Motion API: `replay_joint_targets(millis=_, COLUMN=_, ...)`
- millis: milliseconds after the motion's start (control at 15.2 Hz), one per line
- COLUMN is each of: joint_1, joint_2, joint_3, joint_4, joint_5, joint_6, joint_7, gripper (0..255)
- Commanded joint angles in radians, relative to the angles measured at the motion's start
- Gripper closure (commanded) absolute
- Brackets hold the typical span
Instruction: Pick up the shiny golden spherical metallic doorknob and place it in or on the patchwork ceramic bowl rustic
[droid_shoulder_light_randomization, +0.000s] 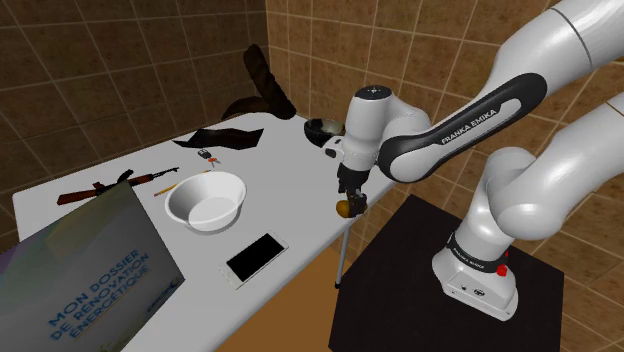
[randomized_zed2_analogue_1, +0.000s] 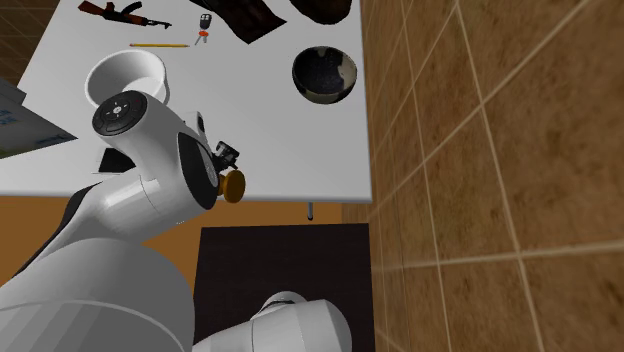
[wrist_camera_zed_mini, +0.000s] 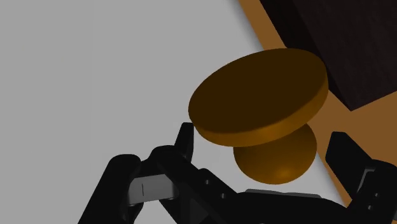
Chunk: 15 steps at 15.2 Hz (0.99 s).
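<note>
The golden doorknob (droid_shoulder_light_randomization: 347, 208) (randomized_zed2_analogue_1: 234, 186) sits at the white table's edge nearest the stand, its flat disc (wrist_camera_zed_mini: 261, 102) turned towards my wrist camera and its ball (wrist_camera_zed_mini: 277, 159) partly behind it. My gripper (droid_shoulder_light_randomization: 351, 196) (randomized_zed2_analogue_1: 226, 168) (wrist_camera_zed_mini: 264, 141) is right over it, open. The ball lies between the fingers (wrist_camera_zed_mini: 185, 141), with a small gap showing on each side. The dark speckled bowl (droid_shoulder_light_randomization: 320, 128) (randomized_zed2_analogue_1: 324, 76) stands at the table's far end near the tiled wall, apart from the gripper.
A white bowl (droid_shoulder_light_randomization: 205, 200) (randomized_zed2_analogue_1: 125, 78) and a phone (droid_shoulder_light_randomization: 256, 258) lie on the table (droid_shoulder_light_randomization: 290, 180). Further off are a pencil (droid_shoulder_light_randomization: 185, 183), keys (randomized_zed2_analogue_1: 203, 27), a toy rifle (droid_shoulder_light_randomization: 110, 186), a dark cloth (droid_shoulder_light_randomization: 215, 137) and a large book (droid_shoulder_light_randomization: 80, 270). The black stand (droid_shoulder_light_randomization: 400, 290) adjoins the table.
</note>
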Motion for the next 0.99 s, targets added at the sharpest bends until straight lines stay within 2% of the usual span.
replay_joint_targets(millis=0, joint_1=0.0, joint_2=0.001, joint_3=0.0, joint_4=-0.001, joint_5=0.0, joint_6=0.001, joint_7=0.0, gripper=0)
replay_joint_targets(millis=132, joint_1=0.0, joint_2=0.001, joint_3=0.0, joint_4=-0.001, joint_5=0.0, joint_6=0.001, joint_7=0.0, gripper=0)
replay_joint_targets(millis=198, joint_1=0.0, joint_2=0.001, joint_3=0.0, joint_4=-0.001, joint_5=0.0, joint_6=0.0, joint_7=0.0, gripper=255)
replay_joint_targets(millis=792, joint_1=0.0, joint_2=0.001, joint_3=0.0, joint_4=-0.001, joint_5=0.0, joint_6=0.001, joint_7=0.0, gripper=255)
replay_joint_targets(millis=924, joint_1=0.003, joint_2=-0.025, joint_3=-0.003, joint_4=0.011, joint_5=0.003, joint_6=-0.037, joint_7=-0.004, gripper=255)
